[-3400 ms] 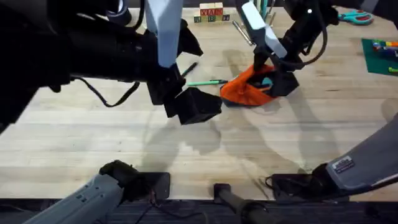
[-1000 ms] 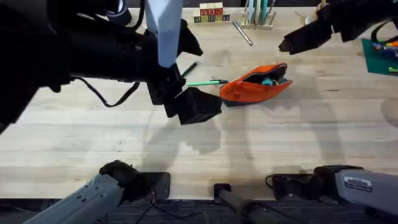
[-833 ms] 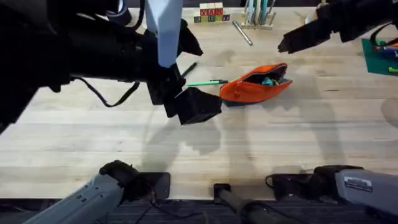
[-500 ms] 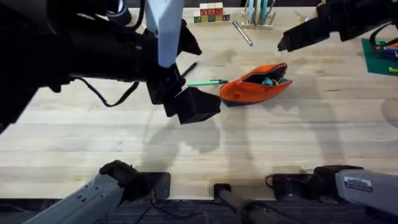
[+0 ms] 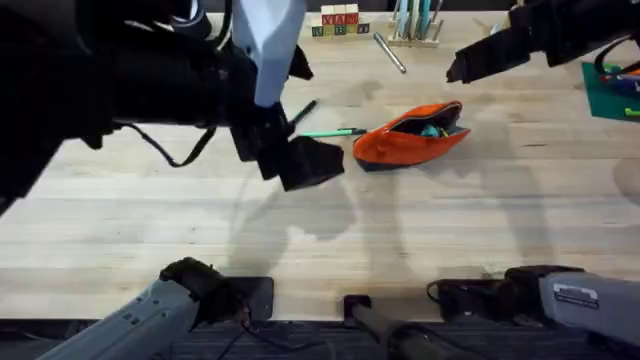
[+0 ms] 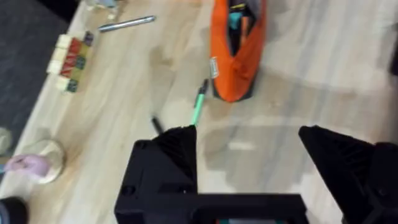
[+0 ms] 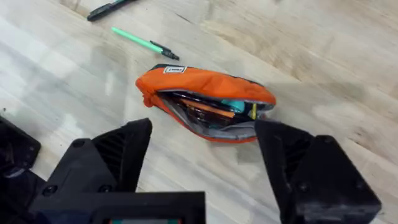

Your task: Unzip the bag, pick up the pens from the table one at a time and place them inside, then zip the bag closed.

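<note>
The orange bag point(image 5: 408, 135) lies on its side on the table point(image 5: 450, 230), zipper open, with teal and dark items showing inside point(image 7: 211, 111). A green pen point(image 5: 325, 132) lies just left of the bag, and a black pen point(image 5: 304, 110) sits beyond it, partly under my left arm. A silver pen point(image 5: 389, 53) lies farther back. My left gripper point(image 5: 300, 162) hovers open above the table to the left of the bag, over the green pen point(image 6: 198, 109). My right gripper point(image 5: 466, 68) hangs open, high and behind the bag point(image 7: 205, 99), holding nothing.
Lettered wooden blocks point(image 5: 338, 20) and a holder with tools point(image 5: 415, 20) stand at the back edge. A green cutting mat point(image 5: 610, 88) lies at the far right. A pale round base with a pink thing on it stands near the table's back edge.
My right gripper let go of the bag and rose to the back right; the bag settled flat and open. My left gripper has shifted slightly left in the last half second.
</note>
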Robot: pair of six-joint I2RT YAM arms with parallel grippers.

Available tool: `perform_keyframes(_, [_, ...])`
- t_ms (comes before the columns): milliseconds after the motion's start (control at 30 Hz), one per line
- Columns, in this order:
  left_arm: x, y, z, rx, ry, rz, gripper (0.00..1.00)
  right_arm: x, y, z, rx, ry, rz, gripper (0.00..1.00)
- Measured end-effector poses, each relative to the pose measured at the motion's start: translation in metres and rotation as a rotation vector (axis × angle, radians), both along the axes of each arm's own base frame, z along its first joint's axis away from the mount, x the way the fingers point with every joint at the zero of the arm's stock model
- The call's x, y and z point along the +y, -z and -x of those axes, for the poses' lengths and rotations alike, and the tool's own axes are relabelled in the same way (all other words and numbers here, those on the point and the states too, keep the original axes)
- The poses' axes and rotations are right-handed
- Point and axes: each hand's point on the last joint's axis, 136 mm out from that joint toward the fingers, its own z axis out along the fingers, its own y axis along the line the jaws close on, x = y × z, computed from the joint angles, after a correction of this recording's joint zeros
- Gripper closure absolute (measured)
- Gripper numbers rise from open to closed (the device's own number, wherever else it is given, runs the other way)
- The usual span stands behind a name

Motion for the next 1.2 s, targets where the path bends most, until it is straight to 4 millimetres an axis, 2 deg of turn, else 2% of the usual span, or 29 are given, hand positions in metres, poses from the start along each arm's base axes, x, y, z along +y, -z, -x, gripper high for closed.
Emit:
perform_keyframes(167, [0.005,0.006,-0.022,-0.004,-0.072,-0.019,0.01,0.0,0.0,0.0,0.0,0.0,0.0,0.005])
perform_keyframes(467, [0.028,0.05,-0.069,0.148,-0.244,-0.068,0.01,0.0,0.0,0.0,0.0,0.0,0.0,0.005])
perform_keyframes(600, [0.041,0.051,-0.103,0.126,-0.346,-0.026,0.01,0.0,0.0,0.0,0.0,0.0,0.0,0.005])
perform_keyframes(767, [0.059,0.047,-0.131,0.09,-0.448,0.024,0.01,0.0,0.0,0.0,0.0,0.0,0.0,0.004])
perform_keyframes(933, [0.068,0.053,-0.144,0.098,-0.49,0.032,0.01,0.0,0.0,0.0,0.0,0.0,0.0,0.004])
perform_keyframes(1200, [0.071,0.095,-0.16,0.192,-0.508,-0.017,0.009,0.0,0.0,0.0,0.0,0.0,0.0,0.005])
